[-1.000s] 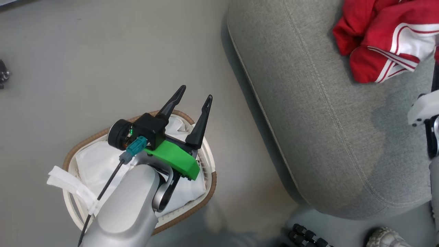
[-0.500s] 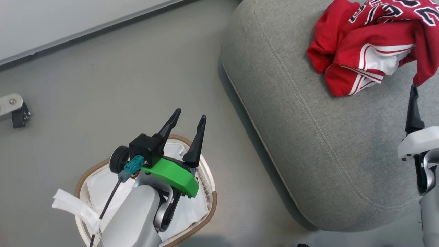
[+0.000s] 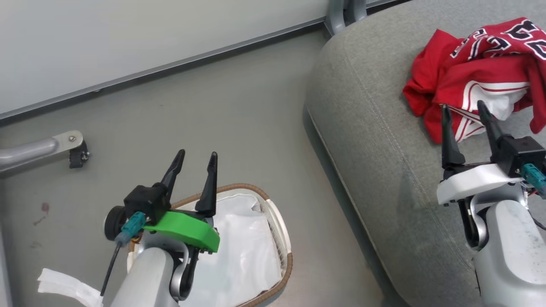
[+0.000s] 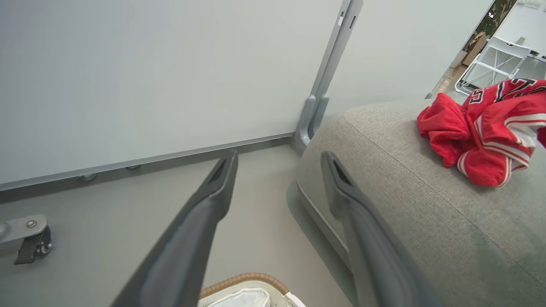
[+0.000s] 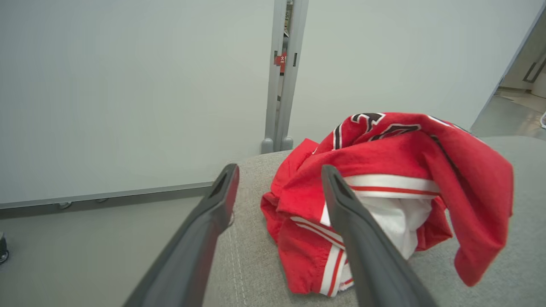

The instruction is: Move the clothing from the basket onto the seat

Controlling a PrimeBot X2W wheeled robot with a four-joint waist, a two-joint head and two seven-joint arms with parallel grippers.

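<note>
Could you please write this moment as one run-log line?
bright red white-trimmed garments on light grey fabric seat | tan-rimmed cream plastic basket: white cloth liner visible | left gripper open, empty | right gripper open, empty

The clothing [image 3: 469, 85] is bright red with white panels, red-and-white stripe trim and dark white-edged numerals, the seat [image 3: 384, 162] is light grey weave with a paler stitched seam, and the basket [image 3: 239, 186] is cream-white with a tan woven-look rim and a plain white liner [image 3: 243, 256].
</note>
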